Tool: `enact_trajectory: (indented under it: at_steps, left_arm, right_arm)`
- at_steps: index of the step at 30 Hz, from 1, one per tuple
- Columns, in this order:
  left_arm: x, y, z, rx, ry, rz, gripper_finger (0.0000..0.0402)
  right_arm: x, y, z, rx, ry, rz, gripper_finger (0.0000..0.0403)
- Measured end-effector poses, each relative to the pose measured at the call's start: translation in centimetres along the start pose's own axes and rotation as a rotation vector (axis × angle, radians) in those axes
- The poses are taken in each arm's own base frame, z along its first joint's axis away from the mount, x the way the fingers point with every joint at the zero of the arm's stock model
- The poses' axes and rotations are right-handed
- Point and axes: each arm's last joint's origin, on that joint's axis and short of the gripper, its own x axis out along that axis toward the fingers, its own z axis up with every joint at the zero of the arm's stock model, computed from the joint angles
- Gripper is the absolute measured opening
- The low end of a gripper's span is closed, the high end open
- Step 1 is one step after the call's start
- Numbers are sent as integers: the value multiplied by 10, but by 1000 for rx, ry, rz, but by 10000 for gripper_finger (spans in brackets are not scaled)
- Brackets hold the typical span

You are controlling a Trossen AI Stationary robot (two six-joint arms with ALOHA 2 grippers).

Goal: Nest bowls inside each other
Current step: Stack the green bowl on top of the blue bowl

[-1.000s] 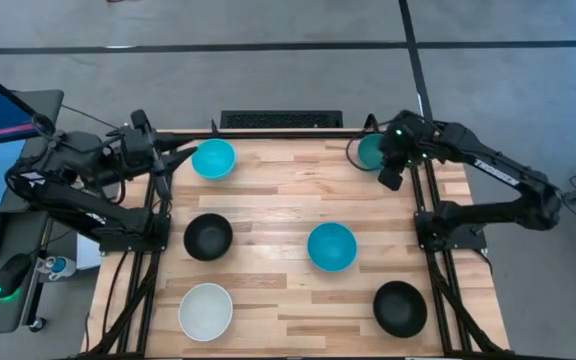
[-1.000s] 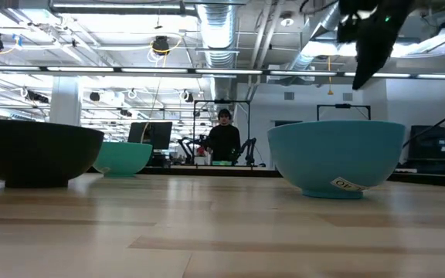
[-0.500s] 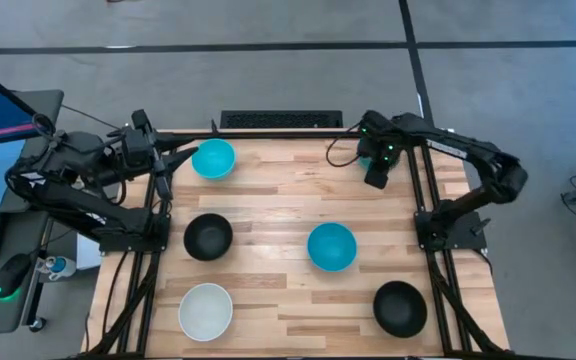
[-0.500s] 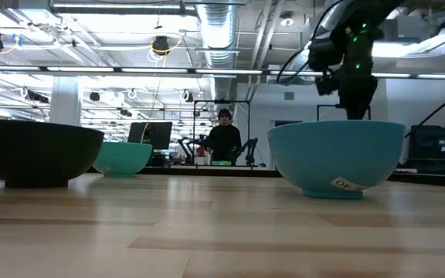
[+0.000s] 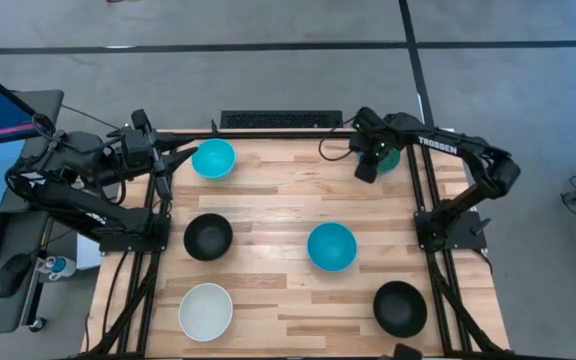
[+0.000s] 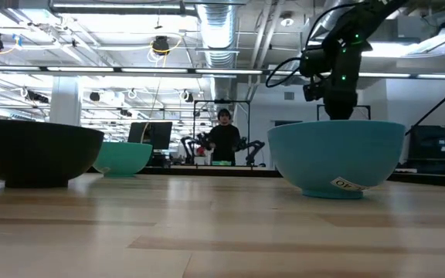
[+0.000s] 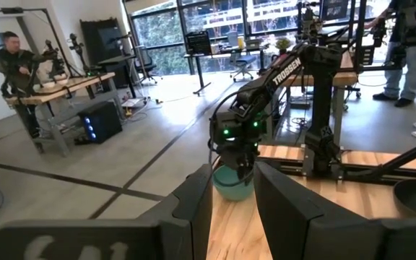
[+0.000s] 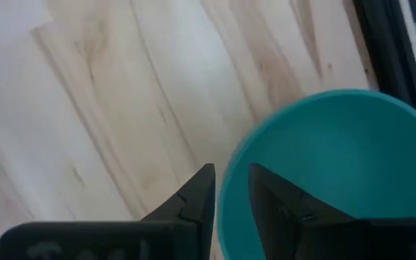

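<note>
Six bowls sit upright on the wooden table: cyan [image 5: 213,158], black [image 5: 208,237], blue [image 5: 331,246], white [image 5: 205,311], a second black [image 5: 400,307], and teal-green [image 5: 391,157] at the far right corner, partly hidden under my right arm. My right gripper [image 5: 366,168] points down at the teal-green bowl's left rim, open; in the right wrist view the gripper [image 8: 231,170] has one finger on either side of that rim. My left gripper [image 5: 173,155] waits open at the table's far left, beside the cyan bowl. My right gripper comes from above, pointing down, over the left rim [image 8: 227,189] of the teal-green bowl. One finger [image 8: 280,206] is inside the bowl and one finger [image 8: 197,196] outside. I cannot tell whether either finger touches the rim. The bowl rests on the table.
In the low view the blue bowl [image 6: 334,158] hides the teal-green one, with the right gripper [image 6: 337,96] above and behind it. Metal frame rails [image 5: 430,215] run along both table sides. A person [image 6: 224,140] works at a bench far behind the table.
My right gripper has moved toward the table's left and down, from above the teal-green bowl's near right side to its left rim, and the arm's elbow has folded in. No bowl has moved.
</note>
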Motion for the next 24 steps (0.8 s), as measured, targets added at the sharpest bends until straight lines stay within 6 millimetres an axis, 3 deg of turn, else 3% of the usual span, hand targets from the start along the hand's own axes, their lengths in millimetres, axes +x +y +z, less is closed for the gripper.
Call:
enact_trajectory:
  at_steps: [9,17,24]
  left_arm:
    - [0,0,0,-11,0,0,96]
    - [0,0,0,-17,0,0,96]
    - [0,0,0,-17,0,0,96]
  right_arm:
    - [0,-15,-6,137,-2,6,108]
    - [0,-13,-5,134,-20,50,108]
    - [25,-11,1,122,64,87,108]
